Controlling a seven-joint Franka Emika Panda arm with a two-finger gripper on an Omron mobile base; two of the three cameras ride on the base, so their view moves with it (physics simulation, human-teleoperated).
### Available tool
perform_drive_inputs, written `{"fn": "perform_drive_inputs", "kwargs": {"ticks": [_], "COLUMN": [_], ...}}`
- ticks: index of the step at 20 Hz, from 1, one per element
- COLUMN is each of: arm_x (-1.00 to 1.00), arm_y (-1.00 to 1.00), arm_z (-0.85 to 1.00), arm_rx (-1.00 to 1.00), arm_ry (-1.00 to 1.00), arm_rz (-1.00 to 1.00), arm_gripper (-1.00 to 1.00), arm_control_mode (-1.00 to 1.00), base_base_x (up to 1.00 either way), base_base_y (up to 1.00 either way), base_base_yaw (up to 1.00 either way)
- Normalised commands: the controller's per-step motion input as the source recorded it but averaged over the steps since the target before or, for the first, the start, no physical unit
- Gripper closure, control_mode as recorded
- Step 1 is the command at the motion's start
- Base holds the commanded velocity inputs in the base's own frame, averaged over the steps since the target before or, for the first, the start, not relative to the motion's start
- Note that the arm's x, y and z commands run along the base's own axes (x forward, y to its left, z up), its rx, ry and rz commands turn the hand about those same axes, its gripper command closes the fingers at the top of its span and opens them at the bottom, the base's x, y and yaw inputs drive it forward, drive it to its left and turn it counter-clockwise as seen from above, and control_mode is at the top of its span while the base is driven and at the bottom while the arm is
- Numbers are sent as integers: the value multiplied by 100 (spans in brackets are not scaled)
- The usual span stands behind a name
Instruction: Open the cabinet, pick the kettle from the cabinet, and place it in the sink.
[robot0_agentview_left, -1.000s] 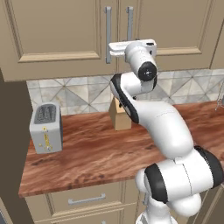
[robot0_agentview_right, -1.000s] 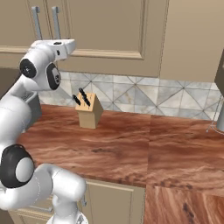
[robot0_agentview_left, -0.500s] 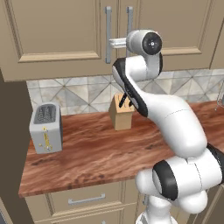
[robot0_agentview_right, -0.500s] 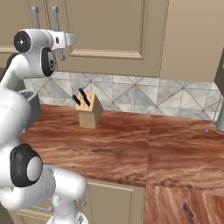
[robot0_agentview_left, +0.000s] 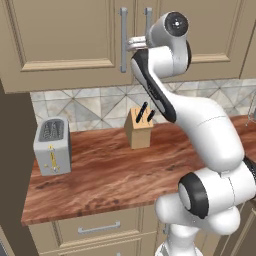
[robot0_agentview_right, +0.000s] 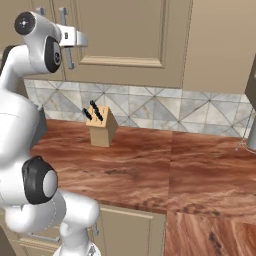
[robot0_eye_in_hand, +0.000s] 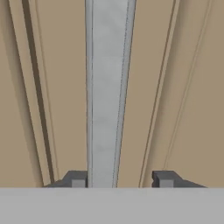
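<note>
The beige cabinet (robot0_agentview_left: 65, 35) hangs above the counter with both doors closed, also seen as cabinet (robot0_agentview_right: 130, 30). My gripper (robot0_agentview_left: 129, 45) reaches up to its two vertical grey bar handles. In the hand view one handle (robot0_eye_in_hand: 109, 87) runs upright between my two fingertips, close to the left one, with a gap on the right. The gripper (robot0_eye_in_hand: 121, 179) is open and grips nothing. From the right, the gripper (robot0_agentview_right: 84, 40) sits just in front of the door. The kettle is hidden behind the doors. The sink is out of view.
A boxy grey toaster (robot0_agentview_left: 51, 146) stands at the left end of the wooden counter (robot0_agentview_left: 110, 175). A knife block (robot0_agentview_left: 139, 129), also knife block (robot0_agentview_right: 101, 129), sits against the tiled backsplash under the handles. Drawer fronts (robot0_agentview_left: 95, 229) run below the counter.
The arm has lifted and swung its hand higher and closer to the cabinet handles. The jaws keep the same spread. Doors remain closed.
</note>
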Motion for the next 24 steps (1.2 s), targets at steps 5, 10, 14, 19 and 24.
{"fn": "perform_drive_inputs", "kwargs": {"ticks": [5,10,14,19,24], "arm_x": [3,0,-12,-33,-50], "arm_y": [0,0,-1,-15,-31], "arm_z": [-2,-3,0,0,0], "arm_rx": [0,0,0,1,3], "arm_ry": [12,12,4,1,0], "arm_rz": [0,0,0,0,1], "arm_gripper": [100,100,100,100,100], "arm_control_mode": [-100,-100,-100,-100,-100], "base_base_x": [0,0,0,0,0], "base_base_y": [0,0,0,0,0], "base_base_yaw": [0,0,0,0,0]}}
